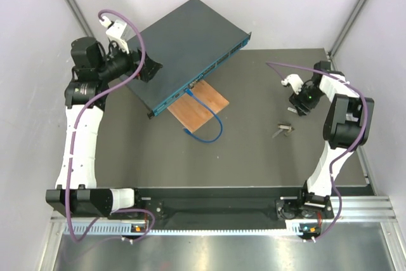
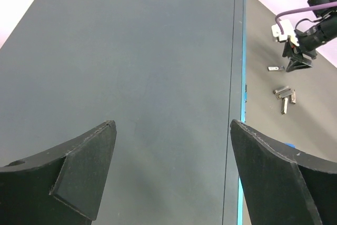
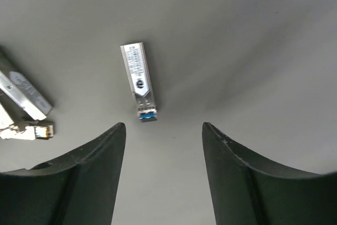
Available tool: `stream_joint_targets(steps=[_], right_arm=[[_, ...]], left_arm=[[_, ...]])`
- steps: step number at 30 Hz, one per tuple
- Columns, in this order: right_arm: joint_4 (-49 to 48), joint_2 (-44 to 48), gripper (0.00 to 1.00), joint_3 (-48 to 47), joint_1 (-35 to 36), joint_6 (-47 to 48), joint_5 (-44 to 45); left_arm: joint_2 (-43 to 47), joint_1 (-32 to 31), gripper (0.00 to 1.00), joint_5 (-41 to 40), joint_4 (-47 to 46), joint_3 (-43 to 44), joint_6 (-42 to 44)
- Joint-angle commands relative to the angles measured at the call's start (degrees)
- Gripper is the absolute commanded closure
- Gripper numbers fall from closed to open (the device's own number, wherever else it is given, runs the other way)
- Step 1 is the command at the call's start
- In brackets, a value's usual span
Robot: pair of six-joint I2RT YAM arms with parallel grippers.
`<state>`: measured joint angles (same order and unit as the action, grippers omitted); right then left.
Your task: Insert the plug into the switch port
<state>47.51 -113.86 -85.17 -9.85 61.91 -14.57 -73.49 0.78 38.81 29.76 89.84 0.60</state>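
1. You have the switch (image 1: 190,49) lying flat at the far left of the table (image 1: 254,157). It is turned at an angle, with its lighter teal port face towards the near right.
2. Your left arm (image 1: 82,125) reaches over the switch's left end. In the left wrist view the left jaws stand wide apart above the dark top panel and hold nothing. One finger (image 2: 274,183) sits over the edge where the top meets the teal face.
3. The plug (image 3: 138,80), a small silver module with a blue tip, lies flat on the table. It is well apart from the switch, out beyond the port face and under your right arm (image 1: 342,122).
4. The right jaws are also wide and empty. The plug lies just ahead of the gap between the fingers (image 3: 89,177) and touches neither.
5. A few spare silver modules (image 1: 283,130) lie in a loose cluster near the plug, on the same side of the switch.
6. A wooden board (image 1: 204,109) lies right against the foot of the port face.
7. A blue cable (image 1: 212,128) runs from one port in that face, crosses the board and loops on the table.
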Motion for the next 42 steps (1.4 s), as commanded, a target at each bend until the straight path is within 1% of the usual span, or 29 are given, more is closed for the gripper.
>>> stream_joint_targets(steps=[1, 4, 5, 11, 14, 15, 19, 24, 28, 30, 31, 32, 34, 35, 37, 38, 40, 42], right_arm=[[-3.73, 0.31, 0.42, -0.27, 0.62, 2.07, -0.02], [-5.66, -0.22, 0.44, 0.52, 1.14, 2.07, -0.37], [-5.76, -0.74, 0.46, 0.53, 1.32, 2.16, -0.63], [-5.06, -2.15, 0.5, 0.79, 2.02, 3.48, -0.46], [-4.18, -2.33, 0.5, 1.23, 2.11, 4.27, -0.2], [-4.18, -2.24, 0.51, 2.1, 2.11, 4.45, -0.37], [-4.27, -1.01, 0.48, 3.95, 2.02, 5.33, -1.25], [-2.77, -0.83, 0.48, 3.52, 2.11, 5.15, -3.01], [-1.28, -1.45, 0.42, 2.72, 2.2, 4.01, -4.41], [-1.71, -1.62, 0.42, 2.72, 2.2, 3.57, -4.07], [-1.98, -1.71, 0.43, 2.72, 2.2, 3.31, -3.98], [-2.24, -1.8, 0.5, 2.81, 2.2, 3.13, -3.98], [-2.42, -2.06, 0.6, 2.81, 2.2, 2.78, -4.15], [-2.51, -2.33, 0.7, 2.81, 2.2, 2.69, -4.07], [-2.51, -2.42, 0.78, 2.9, 2.2, 2.43, -3.8], [-2.59, -2.24, 0.86, 2.99, 2.2, 2.34, -3.63], [-2.51, -1.45, 0.92, 3.25, 2.11, 1.99, -3.62], [-1.54, 1.7, 0.95, 3.25, 2.02, 1.64, -5.72]], left_arm=[[0.81, -0.51, 0.07, 1.8, -5.06, -0.46, -0.51], [0.9, -0.51, 0.07, 1.8, -5.24, -0.72, -0.51], [0.9, -0.51, 0.07, 1.89, -5.24, -0.81, -0.51], [1.51, -0.51, 0.08, 1.97, -6.2, -1.77, -0.51], [1.86, -0.51, 0.09, 2.5, -6.82, -2.65, -0.51], [1.78, -0.51, 0.09, 2.85, -6.99, -2.74, -2.08], [1.86, -0.51, 0.1, 3.56, -7.52, -3.18, -2.53], [1.69, -0.6, 0.11, 3.73, -7.78, -3.09, -2.97], [1.78, -0.51, 0.11, 3.56, -7.96, -3.36, -3.24], [1.86, -0.51, 0.11, 3.38, -8.05, -3.53, -3.41], [1.95, -0.51, 0.11, 3.38, -8.14, -3.71, -3.41], [1.95, -0.6, 0.11, 3.38, -8.4, -3.8, -3.67], [2.04, -0.51, 0.12, 3.38, -8.49, -3.97, -3.77], [1.95, -0.6, 0.12, 3.12, -8.58, -3.97, -4.03], [1.86, -0.51, 0.12, 2.94, -8.66, -3.8, -4.38], [1.86, -0.6, 0.12, 2.85, -8.58, -3.8, -4.82], [1.51, -0.6, 0.13, 3.55, -9.01, -3.71, -5.61], [1.25, -0.51, 0.13, 5.82, -9.02, -3.45, -6.92]])
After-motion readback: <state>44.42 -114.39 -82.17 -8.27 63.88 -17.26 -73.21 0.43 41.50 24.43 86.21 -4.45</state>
